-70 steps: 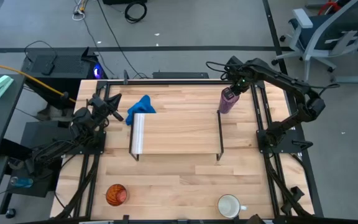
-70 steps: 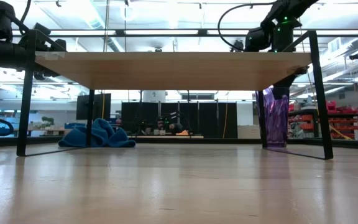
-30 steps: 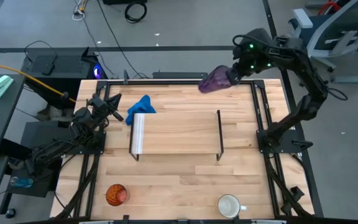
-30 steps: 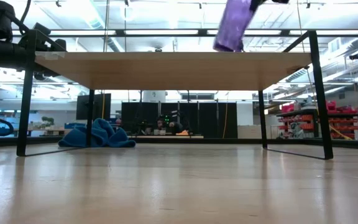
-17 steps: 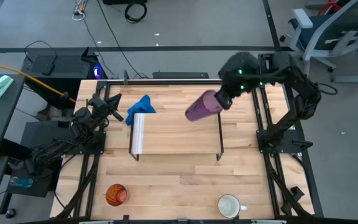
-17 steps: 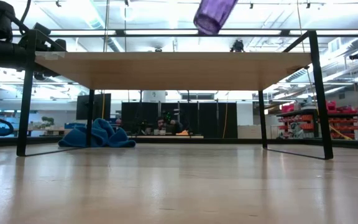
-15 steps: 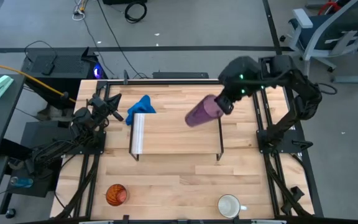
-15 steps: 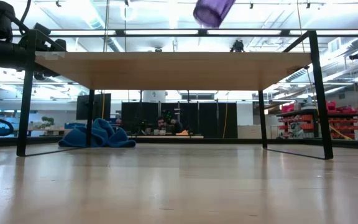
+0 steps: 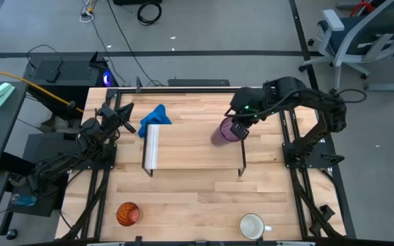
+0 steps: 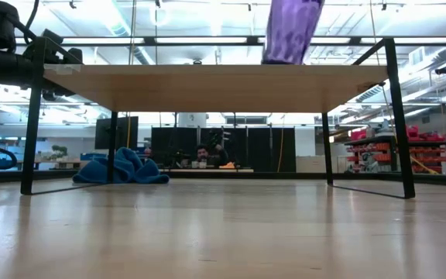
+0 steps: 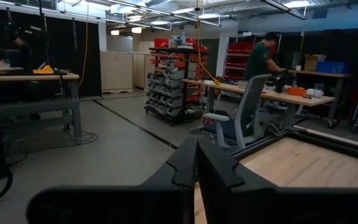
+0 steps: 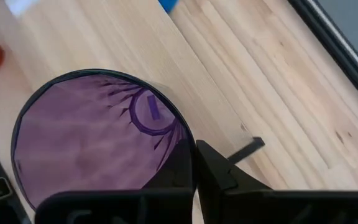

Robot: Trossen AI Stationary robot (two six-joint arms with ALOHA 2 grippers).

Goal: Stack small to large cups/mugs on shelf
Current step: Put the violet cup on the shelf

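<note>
My right gripper (image 9: 237, 128) is shut on the purple translucent tumbler (image 9: 222, 132), over the right end of the light-wood shelf (image 9: 190, 147). In the low view the tumbler (image 10: 291, 31) stands nearly upright with its base at the shelf top (image 10: 207, 85); whether it touches I cannot tell. The orange cup (image 9: 128, 213) and the white mug (image 9: 252, 225) stand on the table near its front edge. My left gripper (image 11: 196, 163) is shut and empty, waiting at the table's left edge (image 9: 118, 117). My right gripper holds the tumbler by its open rim (image 12: 188, 146), on the side toward the table's right. One finger (image 12: 215, 169) is outside the wall; the other shows dark through the purple wall, seemingly inside. The fingers come slanting down from the right. The tumbler hangs mouth up, slightly tilted.
A blue cloth (image 9: 154, 116) lies on the table behind the shelf's left end, by its white end panel (image 9: 151, 147). The shelf's black legs (image 10: 397, 116) stand at its corners. The shelf top left of the tumbler is bare wood.
My right gripper has carried the tumbler from over the table's far edge toward the near edge and a little left, to over the shelf's right end, and up. The tumbler has turned from lying slanted to nearly upright, its base now at the shelf top.
</note>
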